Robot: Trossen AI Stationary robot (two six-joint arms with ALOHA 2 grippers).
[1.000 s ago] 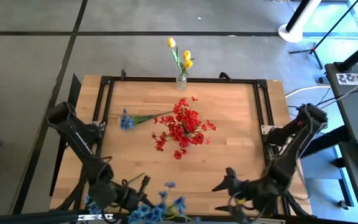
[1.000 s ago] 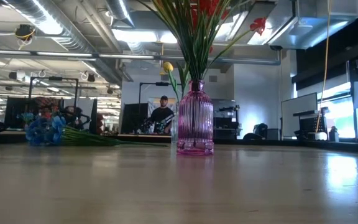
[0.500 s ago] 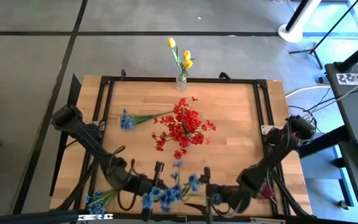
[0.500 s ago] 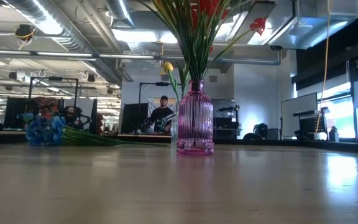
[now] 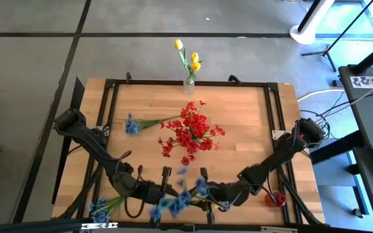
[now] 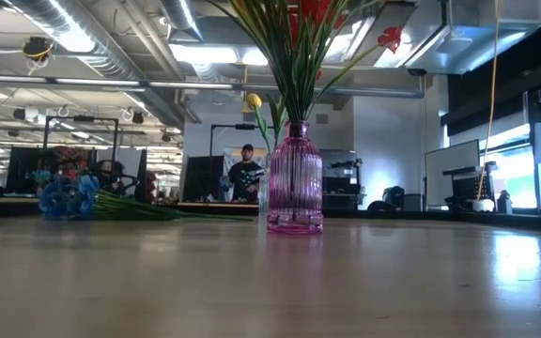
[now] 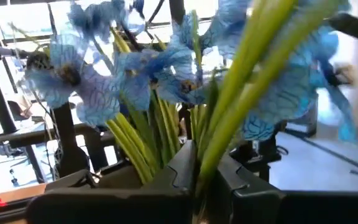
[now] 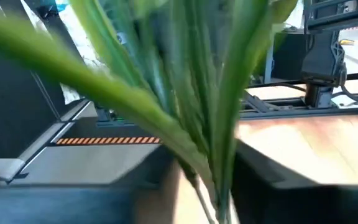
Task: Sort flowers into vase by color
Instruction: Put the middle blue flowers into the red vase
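1. High view: even, bright light on the pale wooden table; soft shadows under the dark arms.
2. Low view: ceiling strip lights glare above the ribbed pink glass vase; table near the camera is out of focus, with sheen right of the vase.
3. Left wrist view: blue fabric blossoms blurred, backlit by bright windows behind.
4. Right wrist view: green stems heavily smeared, too close to focus.
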